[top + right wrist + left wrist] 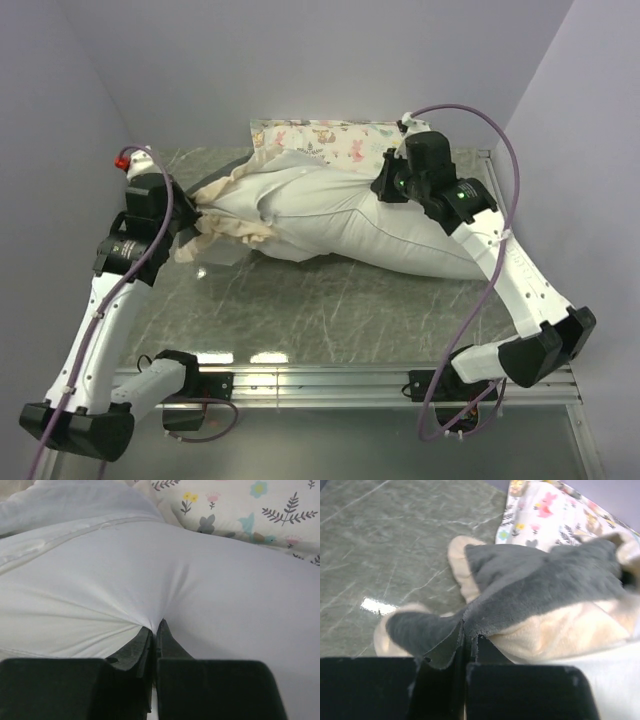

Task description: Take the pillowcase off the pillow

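Observation:
The plump white pillow (400,230) lies across the middle of the table. The pillowcase (235,230) is bunched over its left end, with the cream frill and a strip of dark grey plush showing. My left gripper (190,215) is at that left end. In the left wrist view, the left gripper (467,636) is shut on a fold of the pillowcase's (545,585) grey plush. My right gripper (385,190) sits on the pillow's far upper side. In the right wrist view, the right gripper (156,627) pinches a tuck of the pillow's (225,590) white fabric.
A small pastel animal-print pillow (330,138) lies behind the white one, against the back wall. It also shows as the printed pillow (545,510) and printed pillow (250,510) in the wrist views. Marbled grey tabletop (330,300) lies in front, and side walls close in left and right.

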`<state>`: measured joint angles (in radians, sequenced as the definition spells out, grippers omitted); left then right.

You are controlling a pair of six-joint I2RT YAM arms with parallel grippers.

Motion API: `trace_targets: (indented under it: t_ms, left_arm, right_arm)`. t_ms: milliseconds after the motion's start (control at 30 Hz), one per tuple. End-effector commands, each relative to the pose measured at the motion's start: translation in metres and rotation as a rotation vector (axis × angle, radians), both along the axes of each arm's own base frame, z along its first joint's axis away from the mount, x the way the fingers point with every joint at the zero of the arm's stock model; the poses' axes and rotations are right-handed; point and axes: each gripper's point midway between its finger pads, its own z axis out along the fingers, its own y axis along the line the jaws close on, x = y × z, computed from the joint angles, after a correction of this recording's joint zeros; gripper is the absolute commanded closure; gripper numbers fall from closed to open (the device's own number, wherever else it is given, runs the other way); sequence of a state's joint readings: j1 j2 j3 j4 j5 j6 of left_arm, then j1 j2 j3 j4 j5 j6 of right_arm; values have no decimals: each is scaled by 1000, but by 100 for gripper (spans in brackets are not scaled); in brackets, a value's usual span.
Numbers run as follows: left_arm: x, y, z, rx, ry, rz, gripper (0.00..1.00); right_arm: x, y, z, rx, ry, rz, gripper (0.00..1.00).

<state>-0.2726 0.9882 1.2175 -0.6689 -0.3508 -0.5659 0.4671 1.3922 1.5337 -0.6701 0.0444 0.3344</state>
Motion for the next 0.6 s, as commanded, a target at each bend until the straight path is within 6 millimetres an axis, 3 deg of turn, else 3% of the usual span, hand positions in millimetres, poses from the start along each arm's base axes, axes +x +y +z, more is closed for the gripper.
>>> trace_targets:
  t_ms: [0, 67, 367, 567]
  left_arm:
    - [6, 55, -11, -2, 1, 140, 99]
    - [11, 66, -33, -65, 36, 160, 100]
    - [22, 87, -70, -168, 92, 214, 100]
    - [31, 81, -90, -245, 126, 185, 100]
  right_arm:
    - [7, -55, 69, 47, -223, -186, 100]
    - [4, -61, 75, 58, -236, -195, 100]
    - [-22, -79, 124, 109, -338, -210, 100]
    - [-37, -75, 149, 149, -383, -161, 100]
